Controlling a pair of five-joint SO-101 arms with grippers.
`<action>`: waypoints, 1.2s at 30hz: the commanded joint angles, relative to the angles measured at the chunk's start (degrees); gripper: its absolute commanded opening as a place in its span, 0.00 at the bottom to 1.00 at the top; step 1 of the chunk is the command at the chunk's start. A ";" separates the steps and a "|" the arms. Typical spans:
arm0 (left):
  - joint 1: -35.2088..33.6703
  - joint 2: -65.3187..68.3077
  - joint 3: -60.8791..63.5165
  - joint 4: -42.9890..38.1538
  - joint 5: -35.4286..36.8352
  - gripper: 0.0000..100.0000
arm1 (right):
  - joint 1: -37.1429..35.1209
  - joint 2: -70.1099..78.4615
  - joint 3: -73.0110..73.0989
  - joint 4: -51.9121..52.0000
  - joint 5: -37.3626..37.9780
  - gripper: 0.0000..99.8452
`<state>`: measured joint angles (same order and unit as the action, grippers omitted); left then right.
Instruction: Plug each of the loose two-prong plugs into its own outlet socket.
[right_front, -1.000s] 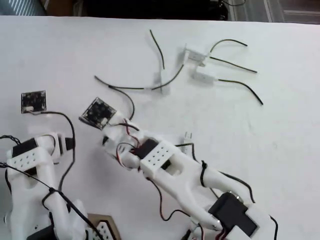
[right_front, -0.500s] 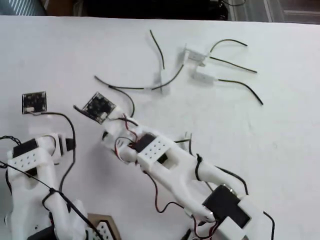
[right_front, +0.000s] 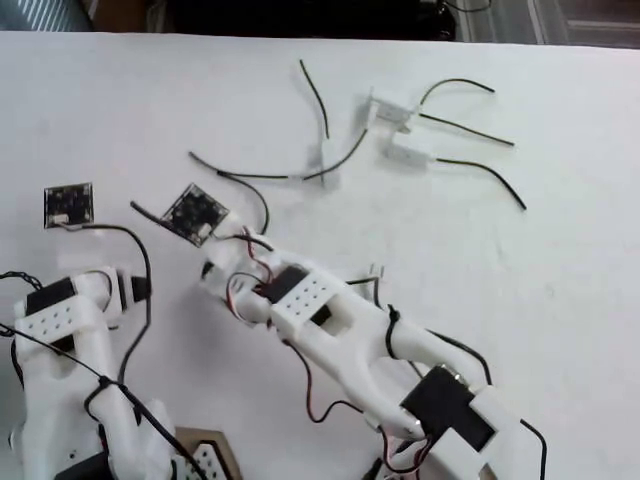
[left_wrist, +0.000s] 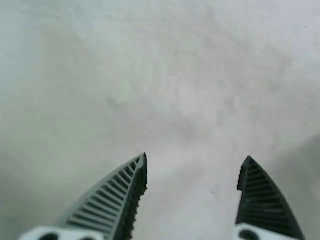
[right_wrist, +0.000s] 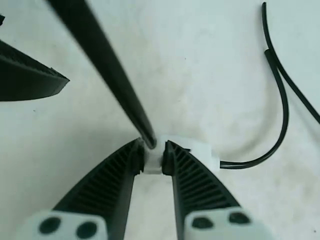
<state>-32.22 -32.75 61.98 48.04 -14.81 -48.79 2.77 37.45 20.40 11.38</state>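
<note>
A: High view first. What do we log as changed?

B: Over the last second the right arm (right_front: 310, 300) has crept left and farther away. The right wrist camera board (right_front: 193, 213) has gone with it. It now lies farther off and more to the left, turned, with a black lead (right_front: 145, 212) poking out on its left side. The left wrist camera board (right_front: 68, 203) has not budged, nor have the loose plugs (right_front: 410, 153) at the far right.

A: So we read the board as part of the arm, not a socket?

B: That is our judgement. It is fixed on the right arm, so it moves with it.

A: Left wrist view?

B: The left gripper (left_wrist: 195, 158) stands wide apart over bare table, with nothing between the jaws. In the high view the left arm (right_front: 60, 315) sits at the near left, where it was before.

A: Right wrist view?

B: The right gripper (right_wrist: 152, 146) is pinched narrow on a white plug (right_wrist: 152, 159), held at the fingertips low over the table. A black wire (right_wrist: 280, 100) leaves the plug and loops away. A straight black strand (right_wrist: 100, 65) ends right at the plug. The dark wedge (right_wrist: 25, 80) nearby may be a jaw of the left gripper, but we cannot tell.

A: Meaning for the task?

B: By our reading, no plug is seated yet. The socket likely needs bracing, and the idle left gripper is the candidate.
</note>
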 joint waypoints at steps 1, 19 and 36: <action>-0.40 -1.54 -0.35 -1.05 0.35 0.29 | -0.40 -0.84 0.09 2.42 -0.18 0.02; -0.40 -1.54 -0.35 -1.05 0.26 0.29 | -2.51 0.04 -0.18 2.77 -2.55 0.02; -0.22 -1.54 -0.35 -1.05 0.09 0.29 | -0.31 9.63 -13.98 12.97 -2.55 0.07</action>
<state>-32.22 -32.75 61.98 48.04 -14.81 -49.93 12.44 24.44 32.26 9.10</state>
